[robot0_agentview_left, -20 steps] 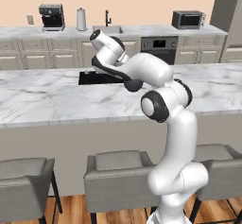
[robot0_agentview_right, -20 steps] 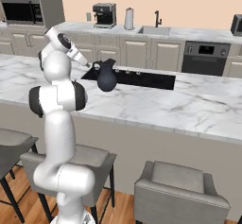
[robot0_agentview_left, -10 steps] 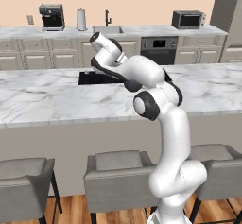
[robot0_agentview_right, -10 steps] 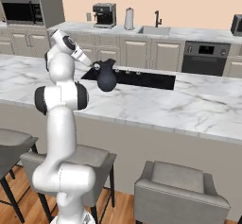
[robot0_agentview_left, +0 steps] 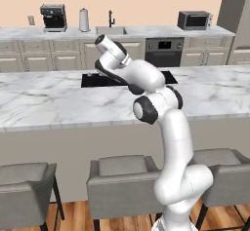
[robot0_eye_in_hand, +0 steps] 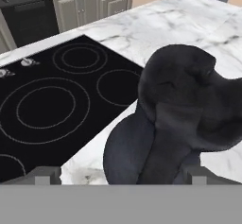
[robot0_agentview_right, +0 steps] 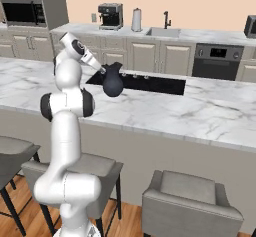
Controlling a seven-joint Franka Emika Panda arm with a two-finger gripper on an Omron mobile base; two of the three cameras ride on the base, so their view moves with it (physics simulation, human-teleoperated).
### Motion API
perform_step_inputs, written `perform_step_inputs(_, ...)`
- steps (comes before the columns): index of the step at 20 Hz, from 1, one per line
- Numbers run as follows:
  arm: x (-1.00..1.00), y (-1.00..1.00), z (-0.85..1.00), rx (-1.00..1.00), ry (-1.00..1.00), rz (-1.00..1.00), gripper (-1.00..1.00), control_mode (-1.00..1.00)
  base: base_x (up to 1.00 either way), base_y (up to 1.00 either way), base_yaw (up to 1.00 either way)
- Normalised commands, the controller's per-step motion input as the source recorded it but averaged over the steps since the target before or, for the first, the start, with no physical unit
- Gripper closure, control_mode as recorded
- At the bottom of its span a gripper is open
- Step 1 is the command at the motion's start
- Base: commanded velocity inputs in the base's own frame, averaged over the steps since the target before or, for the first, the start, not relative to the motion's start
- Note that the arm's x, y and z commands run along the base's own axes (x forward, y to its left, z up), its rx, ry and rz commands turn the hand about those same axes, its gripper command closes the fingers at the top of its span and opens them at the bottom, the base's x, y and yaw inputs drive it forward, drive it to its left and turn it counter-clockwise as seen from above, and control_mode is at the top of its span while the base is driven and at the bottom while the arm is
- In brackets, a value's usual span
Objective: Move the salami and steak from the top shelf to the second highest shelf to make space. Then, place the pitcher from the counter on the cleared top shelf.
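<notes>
right base view: pitcher (robot0_agentview_right: 113,81) standing on tabletop (robot0_agentview_right: 165,106) beside cooktop (robot0_agentview_right: 150,83) | left base view: arm hiding it | pitcher: dark, bulbous, flared rim | jaws: cannot tell whether spread or pinching

arm over counter (robot0_agentview_left: 58,103) — cooktop (robot0_agentview_left: 97,81), stools (robot0_agentview_left: 122,176)

Black cooktop (robot0_eye_in_hand: 52,105) inset in island. Grey stools (robot0_agentview_left: 122,181) along near side. Back wall: coffee machine (robot0_agentview_right: 110,16), paper-towel roll (robot0_agentview_right: 136,19), sink faucet (robot0_agentview_right: 167,19), oven (robot0_agentview_right: 213,61), microwave (robot0_agentview_left: 194,20).
</notes>
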Motion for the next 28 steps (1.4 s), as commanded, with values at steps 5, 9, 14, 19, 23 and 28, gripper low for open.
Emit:
perform_step_inputs(5, 0.3, -0.08, -0.12, 0.0, 0.0, 0.0, -1.0, -1.0, 0.0, 0.0, 0.0)
perform_step_inputs(9, 0.23, -0.1, -0.13, 0.0, 0.0, 0.0, 1.0, -1.0, 0.0, 0.0, 0.0)
perform_step_inputs(14, 0.06, -0.1, -0.23, 0.0, 0.0, 0.0, 1.0, -1.0, 0.0, 0.0, 0.0)
perform_step_inputs(19, 0.0, -0.13, -0.28, 0.0, 0.0, 0.0, 1.0, -1.0, 0.0, 0.0, 0.0)
perform_step_inputs(23, 0.0, 0.0, -0.06, 0.0, 0.0, 0.0, 1.0, -1.0, 0.0, 0.0, 0.0)
perform_step_inputs(28, -0.02, 0.0, -0.01, 0.0, -0.03, 0.01, 1.0, -1.0, 0.0, 0.0, 0.0)
